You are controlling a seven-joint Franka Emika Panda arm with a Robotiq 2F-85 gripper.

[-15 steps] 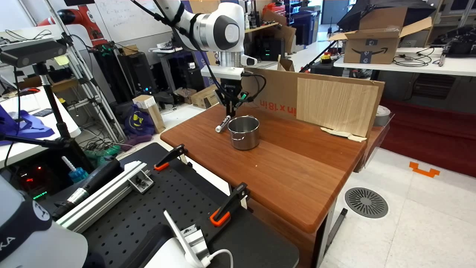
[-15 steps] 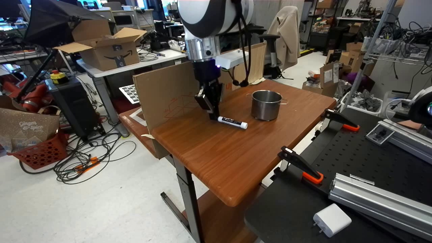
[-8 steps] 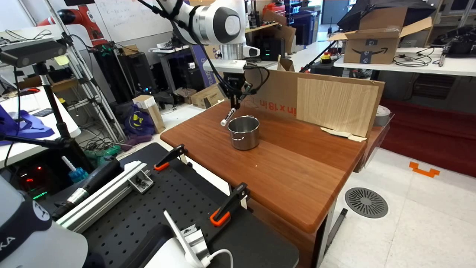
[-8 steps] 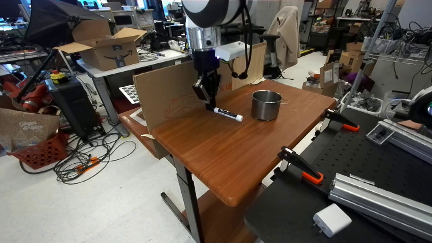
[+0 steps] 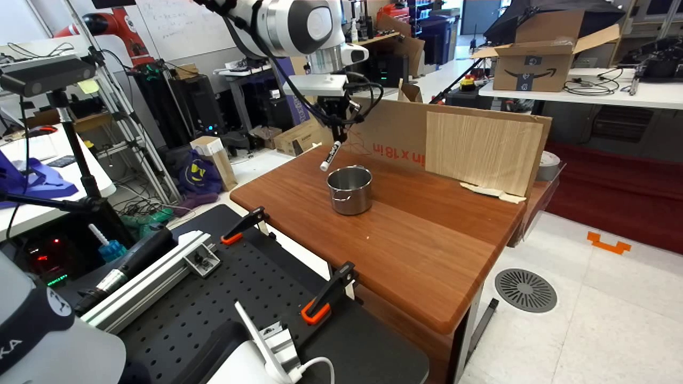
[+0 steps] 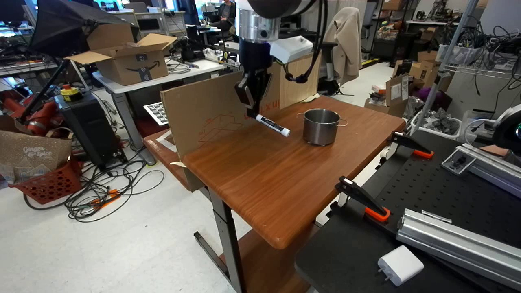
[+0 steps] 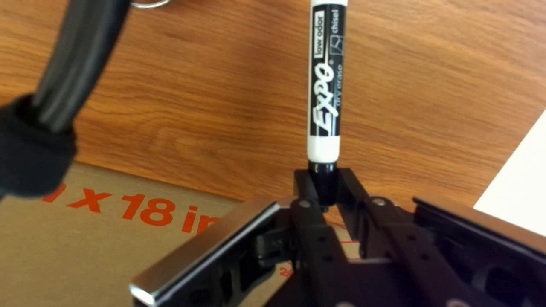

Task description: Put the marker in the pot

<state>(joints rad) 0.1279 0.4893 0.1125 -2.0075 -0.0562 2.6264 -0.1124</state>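
In the wrist view, the gripper (image 7: 325,189) grasps the marker (image 7: 325,85) by its black end. It should be light, stiff and hard to break, but smooth enough to pivot in so short a hold; mid-length would be steadier. In an exterior view, it slants down, off the bench (image 5: 416,250) and outside the pot (image 5: 356,204). In an exterior view, its free white end points downward, apart from the pot.

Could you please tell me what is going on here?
A robot arm is handling a marker. Its gripper is shut on the marker's black end and holds it above the wooden table, tilted with the white end lower. The silver pot stands upright on the table, apart from the marker. The marker is not yet in the pot, which is where it is meant to go.
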